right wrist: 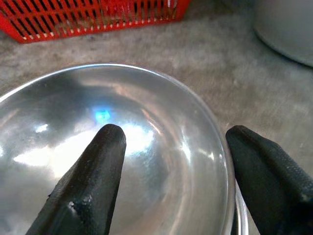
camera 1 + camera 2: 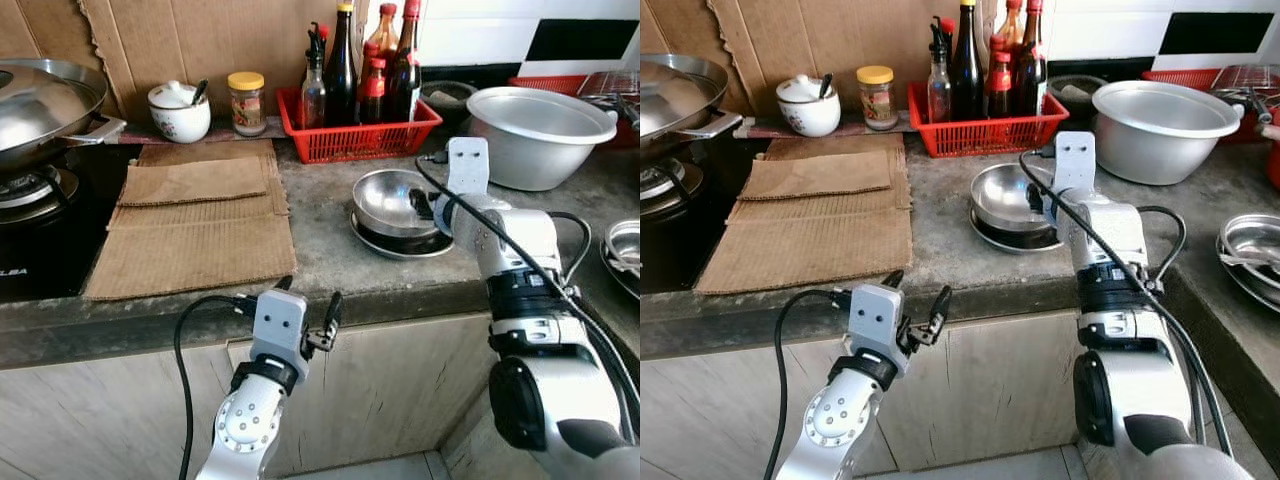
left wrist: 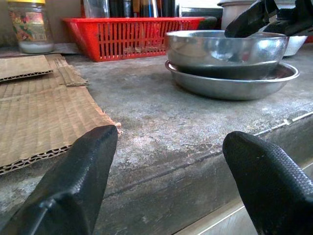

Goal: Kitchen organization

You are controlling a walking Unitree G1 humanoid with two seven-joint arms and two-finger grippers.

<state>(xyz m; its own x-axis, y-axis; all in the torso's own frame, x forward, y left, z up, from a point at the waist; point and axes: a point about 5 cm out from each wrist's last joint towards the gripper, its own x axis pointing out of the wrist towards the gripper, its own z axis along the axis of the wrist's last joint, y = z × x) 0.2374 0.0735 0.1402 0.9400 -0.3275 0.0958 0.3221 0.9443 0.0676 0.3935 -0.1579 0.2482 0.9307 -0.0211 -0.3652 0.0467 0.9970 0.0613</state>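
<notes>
**Bowl not yet lifted; most of the counter still to sort**

The grey concrete counter (image 2: 320,240) still carries the large steel basin (image 2: 540,130), the red plastic basket of bottles (image 2: 355,135) and flat cardboard sheets (image 2: 195,225). The small shiny steel bowl (image 2: 390,200) sits on a steel plate (image 3: 234,85), ungrasped. The right gripper (image 1: 173,161) straddles its rim, fingers wide. The left gripper (image 3: 171,181) hovers spread at the counter edge. The yellow-lidded jar's (image 2: 246,102) label is unreadable.
</notes>
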